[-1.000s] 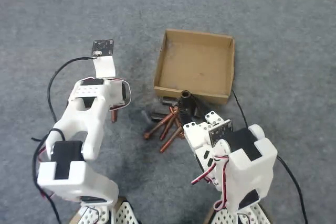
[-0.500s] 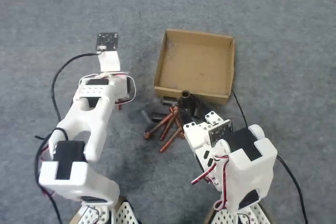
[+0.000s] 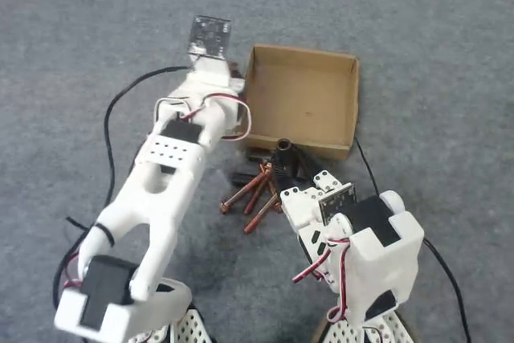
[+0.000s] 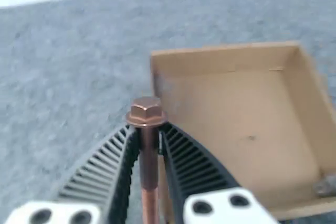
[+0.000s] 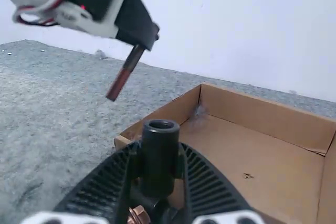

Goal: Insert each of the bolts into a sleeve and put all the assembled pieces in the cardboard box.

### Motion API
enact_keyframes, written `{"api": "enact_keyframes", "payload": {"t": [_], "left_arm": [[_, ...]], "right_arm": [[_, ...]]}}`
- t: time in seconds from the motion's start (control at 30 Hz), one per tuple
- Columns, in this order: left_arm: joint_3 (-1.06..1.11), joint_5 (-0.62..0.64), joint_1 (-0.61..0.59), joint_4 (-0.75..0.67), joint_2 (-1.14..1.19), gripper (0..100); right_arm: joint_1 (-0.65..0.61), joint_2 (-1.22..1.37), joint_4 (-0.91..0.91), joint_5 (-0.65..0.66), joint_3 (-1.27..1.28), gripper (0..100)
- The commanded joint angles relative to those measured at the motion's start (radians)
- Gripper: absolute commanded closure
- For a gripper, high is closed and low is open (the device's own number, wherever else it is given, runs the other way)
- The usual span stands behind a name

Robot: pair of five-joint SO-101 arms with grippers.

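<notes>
Two ways this goes sideways, I reckon. The left gripper (image 4: 149,129) has its fingers clamped on a bolt (image 4: 146,114) just under the head, and it hangs in the air beside the left wall of the box (image 3: 301,54). The right gripper (image 5: 157,151) is pinched tight around the sleeve (image 5: 159,135), which is upright with its bore facing up, just in front of the box's near wall. The bolt is tilted and off to one side of the sleeve, well apart from it. If it comes in at that angle, the tip could catch the rim and either cock the sleeve in its grip or push the bolt up through the fingers. Second worry: the left arm sits close to that box wall, so a sweep across could clip it and shove the box. Room-wise, the air above the sleeve looks free, and there's open carpet (image 3: 72,54) on the left arm's outer side. Down low it's cramped, with the box wall right behind the sleeve and loose bolts (image 3: 253,190) piled just in front.
</notes>
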Motion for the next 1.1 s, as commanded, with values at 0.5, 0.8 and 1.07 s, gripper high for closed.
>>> {"api": "enact_keyframes", "payload": {"t": [0.5,0.8,1.07], "left_arm": [[0.142,0.307,0.172,-0.12,-0.41,99],[0.435,0.307,0.23,-0.473,-0.45,99],[0.461,0.307,0.238,-0.512,-0.45,99]], "right_arm": [[-0.002,-0.035,-0.008,0.011,0.005,99.2],[-0.005,-0.035,-0.005,0.011,0.005,99.2],[-0.005,-0.035,-0.005,0.011,0.005,99.2]]}}
